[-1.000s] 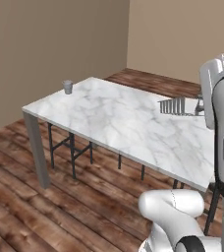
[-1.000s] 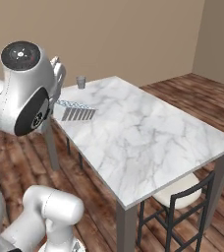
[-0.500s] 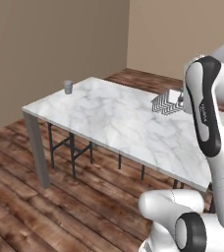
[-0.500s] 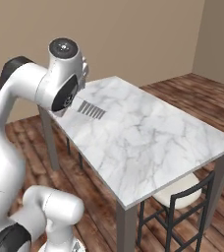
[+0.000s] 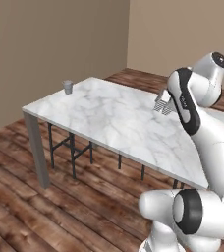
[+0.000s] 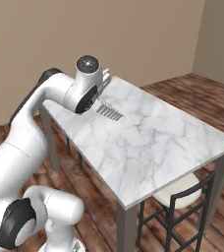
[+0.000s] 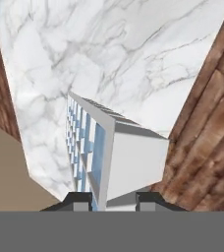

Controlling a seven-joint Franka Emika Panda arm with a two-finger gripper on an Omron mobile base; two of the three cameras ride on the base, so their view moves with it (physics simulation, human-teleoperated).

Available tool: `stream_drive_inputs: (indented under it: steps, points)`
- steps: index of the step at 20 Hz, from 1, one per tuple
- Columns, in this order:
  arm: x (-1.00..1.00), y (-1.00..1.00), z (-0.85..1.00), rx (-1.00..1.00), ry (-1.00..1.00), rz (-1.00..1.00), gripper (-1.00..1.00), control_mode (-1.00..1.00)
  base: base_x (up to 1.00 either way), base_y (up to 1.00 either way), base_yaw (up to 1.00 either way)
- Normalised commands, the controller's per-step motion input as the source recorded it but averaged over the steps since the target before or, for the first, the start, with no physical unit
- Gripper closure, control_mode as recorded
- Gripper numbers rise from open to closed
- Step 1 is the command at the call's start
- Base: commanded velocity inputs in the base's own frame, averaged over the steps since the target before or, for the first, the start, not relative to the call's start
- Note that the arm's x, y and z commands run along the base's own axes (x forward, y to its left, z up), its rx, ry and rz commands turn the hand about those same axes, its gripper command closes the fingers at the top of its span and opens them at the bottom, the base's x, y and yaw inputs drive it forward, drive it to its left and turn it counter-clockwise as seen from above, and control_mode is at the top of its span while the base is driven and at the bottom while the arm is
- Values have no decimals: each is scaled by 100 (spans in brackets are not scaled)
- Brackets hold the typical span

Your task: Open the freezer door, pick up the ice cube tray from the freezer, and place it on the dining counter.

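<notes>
A: Jaws first. What have they got?

B: The gripper (image 7: 113,197) is pinched on one end of the ice cube tray (image 7: 101,147). Both dark tips flank its near edge in the hand view, so the tray juts straight out ahead of the hand, grid face turned sideways.

A: Why carried on edge like that?

B: My guess: an end grip is what a thin tray allows, and it leaves the long body free to be lowered flat.

A: Where is it over the room?

B: Above the desk, the dining counter (image 6: 153,142), toward its far side in the right base view, where the tray (image 6: 109,112) hangs below the wrist. Touching the marble or just clear, I cannot tell.

A: Anything nearby?

B: A small grey cup (image 5: 68,86) at the far corner, well apart. A chair (image 6: 182,197) tucked under the near end.
</notes>
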Motion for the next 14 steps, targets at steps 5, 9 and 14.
stream_drive_inputs:
  steps: [5, 9, 14]
  points:
    - [96, -14, -44, 0, 0, -23, 100, -100, 0, 0, 0]
    - [67, -5, -34, 0, 0, -24, 100, -100, 0, 0, 0]
    - [44, -11, -25, 0, 1, -22, 100, -100, 0, 0, 0]
